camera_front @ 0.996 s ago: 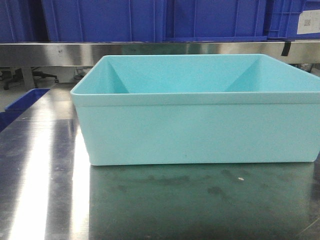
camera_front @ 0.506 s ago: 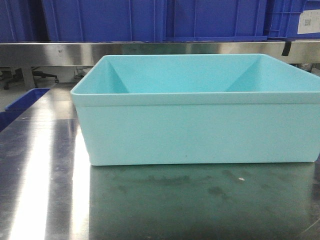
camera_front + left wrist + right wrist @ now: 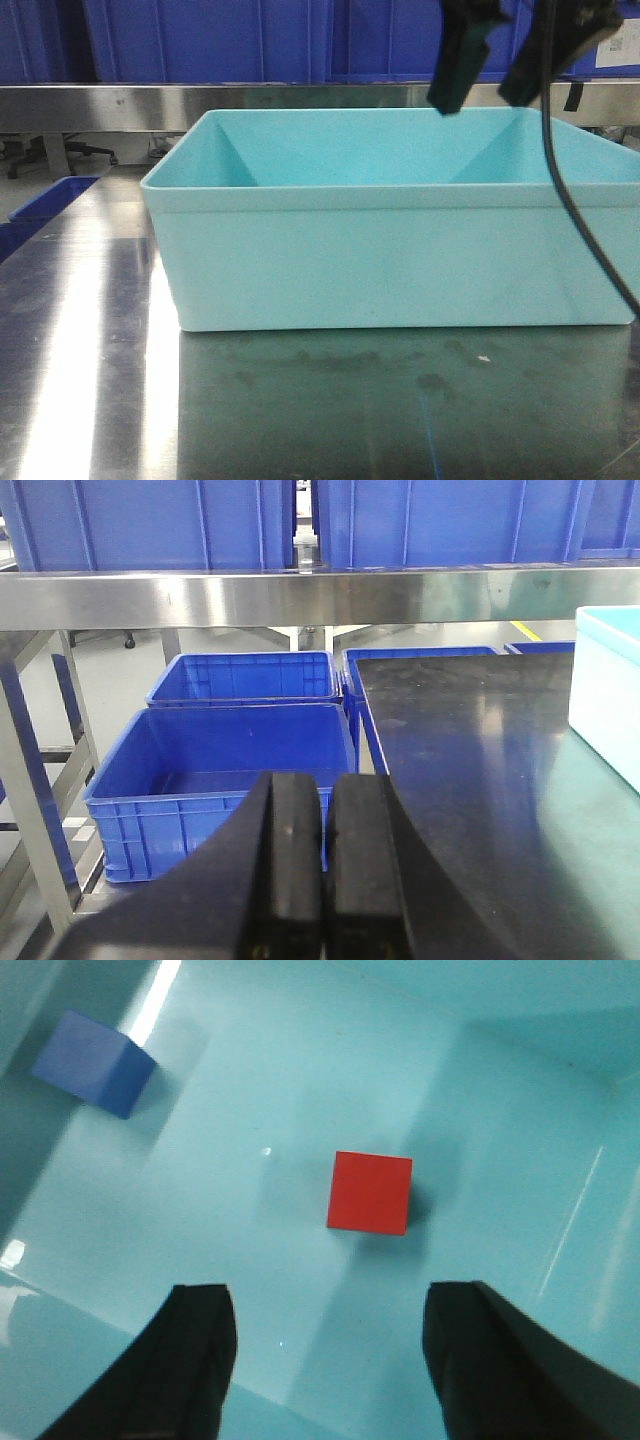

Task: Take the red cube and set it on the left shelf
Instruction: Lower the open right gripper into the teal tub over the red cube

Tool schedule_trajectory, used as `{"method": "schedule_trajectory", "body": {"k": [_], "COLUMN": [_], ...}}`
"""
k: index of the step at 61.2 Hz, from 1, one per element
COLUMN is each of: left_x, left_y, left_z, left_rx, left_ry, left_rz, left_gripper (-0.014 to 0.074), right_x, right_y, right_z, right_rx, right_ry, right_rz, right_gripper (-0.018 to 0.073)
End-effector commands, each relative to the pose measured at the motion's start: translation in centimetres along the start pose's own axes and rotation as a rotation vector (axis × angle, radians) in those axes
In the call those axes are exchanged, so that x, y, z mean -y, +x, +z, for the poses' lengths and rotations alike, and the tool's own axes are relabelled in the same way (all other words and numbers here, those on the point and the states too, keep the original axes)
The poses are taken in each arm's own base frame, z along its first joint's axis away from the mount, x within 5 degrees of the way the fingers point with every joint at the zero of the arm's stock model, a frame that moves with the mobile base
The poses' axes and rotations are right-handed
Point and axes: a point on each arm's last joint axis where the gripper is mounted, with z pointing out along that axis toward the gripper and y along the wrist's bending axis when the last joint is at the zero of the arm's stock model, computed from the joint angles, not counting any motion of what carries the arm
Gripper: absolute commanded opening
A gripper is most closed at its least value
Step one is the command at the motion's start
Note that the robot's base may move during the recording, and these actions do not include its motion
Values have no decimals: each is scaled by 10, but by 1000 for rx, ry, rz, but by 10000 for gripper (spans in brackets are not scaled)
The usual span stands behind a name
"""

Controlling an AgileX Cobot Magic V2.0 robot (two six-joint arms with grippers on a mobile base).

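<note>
— Where's the red cube (image 3: 369, 1192)?
— On the teal bin (image 3: 400, 255) floor. The right gripper (image 3: 330, 1300) hangs above it, jaws spread.
— And the left gripper (image 3: 328, 790)?
— Jaws pressed together, holding nothing.
— Anything else inside?
— 1 blue cube (image 3: 92, 1063), well apart.

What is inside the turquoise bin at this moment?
A red cube lies near the middle of the floor and a blue cube near a wall, apart from each other. In the front view the wall of the bin hides both.

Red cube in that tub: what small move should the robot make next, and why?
Probably lower the right gripper straight down into the teal bin: it hangs open above the rim, with the red cube lying free just ahead of it, and the blue cube well aside.
</note>
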Motion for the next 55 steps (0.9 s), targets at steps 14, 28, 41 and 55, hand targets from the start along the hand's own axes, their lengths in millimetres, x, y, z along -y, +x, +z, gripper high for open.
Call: {"method": "schedule_trajectory", "body": {"k": [14,28,41,55], "left_x": [0,0,0,0], "left_y": [-1,-1,-1,-1], "left_z": [0,0,0,0], "left_rx": [79,79,79,79], "left_ry": [8,8,8,8], "left_rz": [-7,-7,-7,-7], "left_gripper": [102,102,102,102], "right_x": [8,10,13,13], "right_y": [-14,-18,-15,-17], "right_z": [36,68,89,90], "right_rx": [11,24,-16,2], "right_ry": [14,24,47,48], "right_rz": [6,0,-25,-28], "right_gripper": [524,524,523,358]}}
